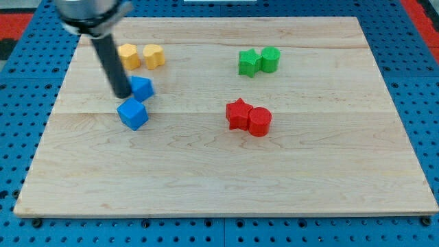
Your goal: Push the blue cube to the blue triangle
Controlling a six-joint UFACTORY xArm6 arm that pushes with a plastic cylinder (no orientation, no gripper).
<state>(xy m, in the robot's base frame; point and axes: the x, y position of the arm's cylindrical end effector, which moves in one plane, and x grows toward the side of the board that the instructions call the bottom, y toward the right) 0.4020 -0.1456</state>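
The blue cube [132, 113] lies on the wooden board at the view's left. The blue triangle [143, 88] sits just above and right of it, nearly touching. My tip [122, 93] stands at the left edge of the blue triangle, just above the blue cube. The dark rod rises from there toward the view's top left.
Two yellow blocks [140, 56] lie side by side near the view's top left. A green star [248, 62] and a green cylinder [270, 60] sit at the top right of centre. A red star [238, 114] touches a red cylinder [259, 122] at centre right.
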